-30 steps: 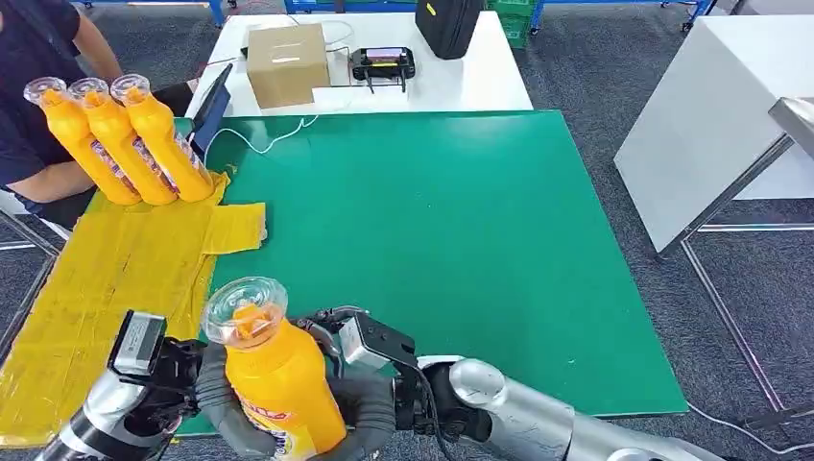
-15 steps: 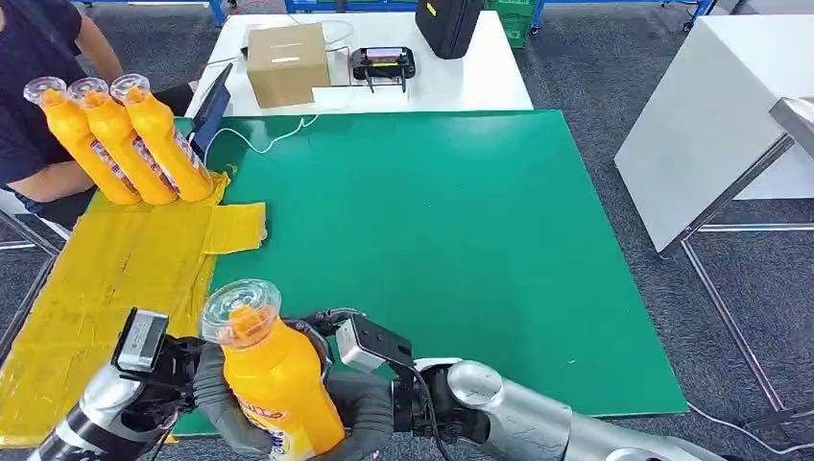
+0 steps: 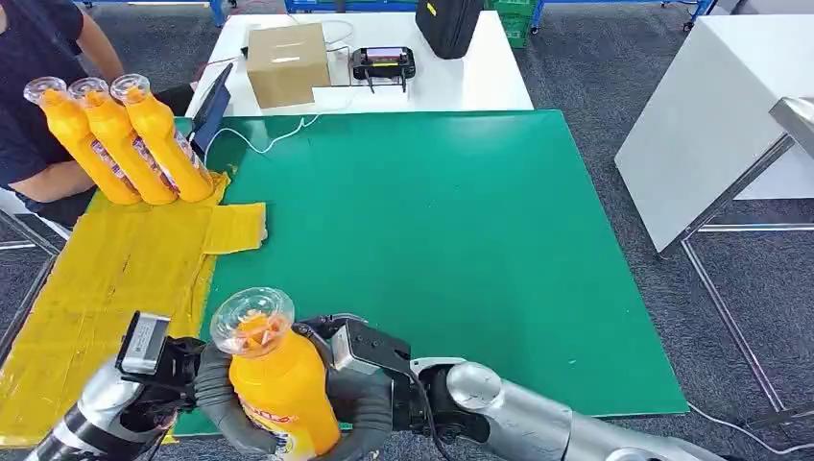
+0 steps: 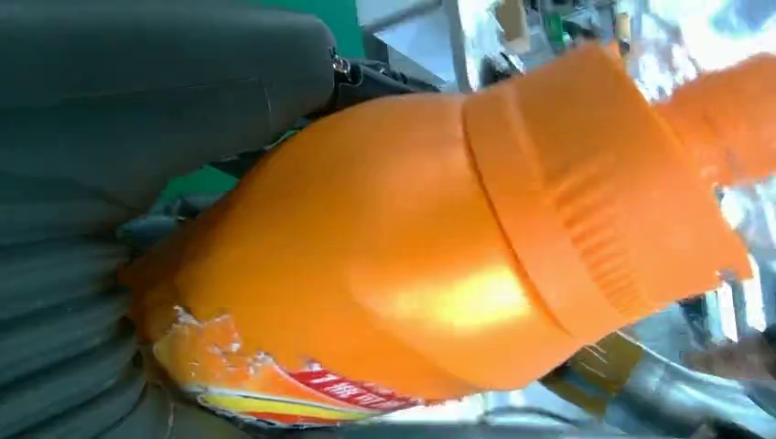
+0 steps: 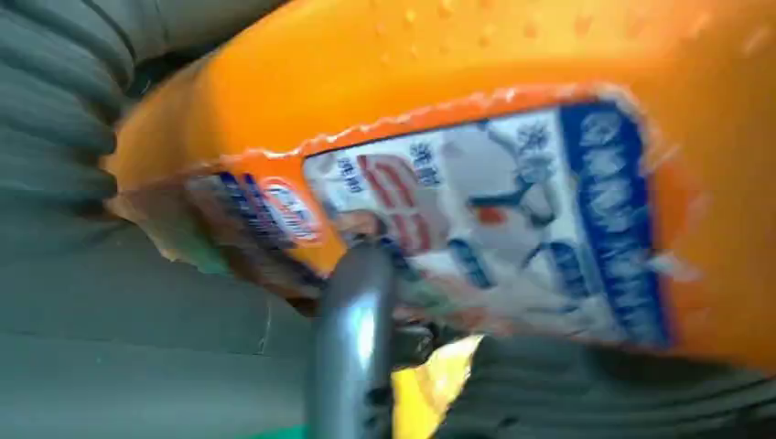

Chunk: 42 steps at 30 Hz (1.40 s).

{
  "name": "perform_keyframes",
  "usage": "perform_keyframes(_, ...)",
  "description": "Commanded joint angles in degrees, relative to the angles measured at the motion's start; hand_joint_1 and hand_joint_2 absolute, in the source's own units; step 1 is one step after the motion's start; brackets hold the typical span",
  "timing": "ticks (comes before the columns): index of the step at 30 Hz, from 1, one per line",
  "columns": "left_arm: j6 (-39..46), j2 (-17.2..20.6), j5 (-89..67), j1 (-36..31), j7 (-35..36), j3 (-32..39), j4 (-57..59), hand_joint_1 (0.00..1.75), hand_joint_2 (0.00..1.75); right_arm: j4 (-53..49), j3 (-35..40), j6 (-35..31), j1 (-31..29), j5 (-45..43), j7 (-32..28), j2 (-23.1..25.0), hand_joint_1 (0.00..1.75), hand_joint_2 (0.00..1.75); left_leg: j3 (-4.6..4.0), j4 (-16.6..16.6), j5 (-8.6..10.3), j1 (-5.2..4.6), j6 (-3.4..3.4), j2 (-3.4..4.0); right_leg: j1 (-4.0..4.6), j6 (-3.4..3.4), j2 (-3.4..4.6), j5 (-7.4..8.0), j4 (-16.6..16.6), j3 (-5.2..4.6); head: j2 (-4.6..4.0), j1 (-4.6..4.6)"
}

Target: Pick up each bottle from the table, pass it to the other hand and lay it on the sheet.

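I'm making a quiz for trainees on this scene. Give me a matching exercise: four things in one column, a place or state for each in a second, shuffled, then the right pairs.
Things:
1. held bottle
2. three bottles
3. cardboard box
4. yellow sheet

Places or states:
A. on the white table beyond the green mat
B. spread over the mat's left edge
C. between the left hand and right hand
D. side by side at the sheet's far end

Pairs: 1-C, 2-D, 3-A, 4-B

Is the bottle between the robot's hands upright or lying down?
Roughly upright, slightly tilted: the bottle has its clear cap on top and label lowest, with the left hand and right hand on either side.
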Motion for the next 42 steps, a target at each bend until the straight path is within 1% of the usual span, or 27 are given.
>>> perform_keyframes(1,1.91,1.55,-3.88,3.06,-0.4,4.89,-0.92,1.75,1.75,-2.4,-7.71,-2.92,6.95,4.85,1.17,-4.97,0.0,0.0,0.02,-0.02,-0.01,0.0,-0.01,-0.08,-0.01,-0.04,0.11,-0.01,-0.03,0.06,0.0,-0.02)
perform_keyframes(2,1.87,1.63,-4.17,3.68,-0.58,5.33,-0.88,1.75,1.75,-2.54,-8.17,-2.81,7.54,5.19,1.28,-5.3,0.0,0.0,0.09,-0.02,-0.05,0.04,-0.03,-0.07,0.02,-0.07,0.25,-0.02,-0.05,0.13,0.0,-0.04)
perform_keyframes(3,1.77,1.54,-4.44,4.06,-0.7,5.69,-0.82,1.75,1.75,-2.56,-8.52,-2.63,8.04,5.55,1.61,-5.45,0.0,0.0,0.0,0.0,-0.02,0.02,-0.02,-0.06,0.02,-0.04,0.15,0.0,-0.02,0.05,0.0,0.02)
perform_keyframes(4,1.72,1.44,-4.72,4.36,-0.75,5.89,-0.81,1.75,1.75,-2.48,-8.65,-2.4,8.4,5.88,1.96,-5.62,0.0,0.0,0.09,-0.02,-0.05,0.03,-0.04,-0.1,0.01,-0.09,0.27,-0.04,-0.04,0.14,0.0,-0.04)
perform_keyframes(8,1.85,1.2,-5.08,5.1,-0.82,6.66,-0.65,1.75,1.75,-2.24,-9.84,-1.78,10.14,6.52,2.22,-5.91,0.0,0.0,0.03,-0.02,-0.01,0.0,-0.02,-0.09,-0.01,-0.05,0.12,-0.01,-0.03,0.06,0.0,-0.04)
perform_keyframes(9,1.89,1.23,-5.16,5.22,-0.81,6.78,-0.67,1.75,1.75,-2.26,-9.98,-1.7,10.36,6.62,2.3,-5.99,0.0,0.0,0.04,-0.01,-0.02,0.05,-0.04,-0.12,0.04,-0.09,0.19,-0.01,-0.04,0.09,0.0,0.0)
perform_keyframes(18,1.94,1.12,-5.16,5.31,-0.75,7.09,-0.58,1.75,1.75,-2.33,-10.3,-1.29,10.53,6.92,2.66,-6.07,0.0,0.0,0.0,0.02,-0.02,0.02,-0.02,-0.07,0.02,-0.06,0.2,0.0,-0.01,0.03,0.0,-0.02)
perform_keyframes(20,3.07,0.7,-5.84,5.58,-0.6,7.64,-0.68,1.75,1.75,-2.49,-10.49,-1.05,10.83,7.1,2.83,-6.32,0.0,0.0,0.0,0.01,-0.01,0.0,-0.02,-0.07,-0.01,-0.06,0.19,-0.01,0.0,0.03,0.0,-0.02)
perform_keyframes(22,6.82,-0.4,-10.41,6.32,-1.03,9.28,-1.58,1.75,1.75,-2.99,-11.19,-0.97,11.79,8.29,3.12,-6.89,0.0,0.0,0.01,0.02,-0.03,0.03,-0.03,-0.07,0.01,-0.08,0.27,-0.01,0.0,0.05,0.0,-0.02)
perform_keyframes(23,10.59,-1.47,-16.17,6.51,-1.31,10.34,-2.24,1.75,1.75,-4.76,-12.67,-2.41,13.95,11.12,2.41,-9.45,0.0,0.0,0.02,-0.01,-0.02,0.0,-0.02,-0.08,-0.01,-0.06,0.18,-0.01,-0.02,0.06,0.0,-0.02)
perform_keyframes(24,14.73,-1.18,-23.09,8.47,-3.17,11.79,-2.75,1.75,1.75,-6.19,-14.67,-0.87,17.92,13.76,-2.41,-15.72,0.0,0.0,0.04,0.02,-0.04,0.03,-0.03,-0.1,0.01,-0.08,0.24,-0.03,-0.02,0.1,0.0,-0.02)
perform_keyframes(25,18.94,-1.41,-30.6,9.56,-5.27,13.03,-2.81,1.75,1.75,-6.28,-17.04,0.73,21.33,16.5,-6.8,-19.3,0.0,0.0,0.02,-0.02,-0.01,0.01,0.0,-0.29,-0.01,-0.04,0.0,-0.05,-0.08,0.15,0.0,-0.02)
perform_keyframes(26,24.35,-2.26,-38.75,10.65,-5.87,14.84,-3.18,1.75,1.75,-7.3,-20.84,1.43,25.87,20.47,-10.61,-21.67,0.0,0.0,0.09,-0.09,0.01,-0.01,0.03,-0.39,-0.03,0.0,-0.18,-0.06,-0.17,0.23,0.0,-0.04)
perform_keyframes(27,27.18,-2.79,-43.43,11.17,-5.87,15.88,-3.66,1.75,1.75,-9.33,-23.72,0.68,29.37,23.74,-12.62,-22.45,0.0,0.0,0.12,-0.1,0.0,-0.01,0.02,-0.46,-0.03,-0.02,-0.18,-0.07,-0.2,0.3,0.0,-0.02)
perform_keyframes(28,31.75,-3.67,-49.24,11.96,-4.95,17.7,-4.39,1.75,1.75,-12.78,-27.08,-2.55,33.52,28.81,-14.52,-22.14,0.0,0.0,0.17,-0.08,-0.01,-0.03,0.05,-0.59,-0.08,0.0,-0.24,-0.11,-0.25,0.39,0.0,-0.07)
perform_keyframes(29,36.22,-4.84,-56.33,12.98,-4.25,19.57,-5.24,1.75,1.75,-15.94,-29.45,-6.66,36.45,33.91,-15.33,-20.54,0.0,0.0,0.0,-0.01,-0.03,-0.03,0.03,-0.53,-0.08,0.0,-0.32,-0.11,-0.13,0.2,0.0,-0.02)
perform_keyframes(30,39.77,-5.55,-62.24,14.44,-3.79,21.18,-6.4,1.75,1.75,-21.94,-31.36,-13.23,40.17,38.17,-12.91,-21.05,0.0,0.0,0.04,0.02,-0.11,-0.05,0.05,-0.68,-0.09,-0.01,-0.37,-0.19,-0.14,0.3,0.0,-0.04)
perform_keyframes(31,42.37,-6.24,-67.03,16.33,-3.58,22.92,-7.73,1.75,1.75,-29.87,-32.47,-18.66,44.22,40.85,-11.44,-22.04,0.0,0.0,-0.18,0.05,-0.07,-0.11,0.03,-0.49,-0.12,-0.01,-0.3,-0.12,-0.03,0.02,0.0,0.02)
perform_keyframes(32,42.33,-6.23,-67.16,16.74,-3.71,23.24,-8.07,1.75,1.75,-32.04,-32.32,-19.28,44.92,40.96,-10.13,-22.58,0.0,0.0,-0.23,0.15,-0.18,-0.13,0.02,-0.55,-0.13,-0.03,-0.23,-0.22,0.07,0.01,0.0,-0.02)
perform_keyframes(34,42.21,-6.42,-67.32,17.01,-3.95,23.48,-8.2,1.75,1.75,-33.53,-32.06,-19.67,44.9,40.97,-8.74,-22.73,0.0,0.0,-0.45,0.08,-0.12,-0.21,0.04,-0.32,-0.16,-0.03,-0.09,-0.1,0.08,-0.32,0.0,-0.02)
perform_keyframes(35,42.15,-6.6,-67.41,16.93,-4.05,23.5,-8.09,1.75,1.75,-33.07,-31.94,-19.62,44.48,40.99,-8.76,-22.62,0.0,0.0,-0.35,0.1,-0.19,-0.19,0.0,-0.29,-0.15,-0.09,0.04,-0.16,0.1,-0.25,0.0,-0.07)
perform_keyframes(41,42.04,-6.93,-67.58,16.64,-4.19,23.45,-7.76,1.75,1.75,-31.39,-31.77,-19.61,43.59,40.88,-8.84,-22.16,0.0,0.0,-0.32,0.02,-0.1,-0.15,0.02,-0.19,-0.07,-0.07,0.08,-0.04,-0.03,-0.28,0.0,-0.02)
perform_keyframes(42,45.69,-7.55,-74.35,17.7,-3.14,24.46,-8.23,1.75,1.75,-32.98,-34.47,-25.43,45.67,44.82,-13.04,-19.33,0.0,0.0,-0.29,0.02,-0.1,-0.13,0.01,-0.16,-0.07,-0.08,0.13,-0.04,-0.03,-0.27,0.0,-0.04)
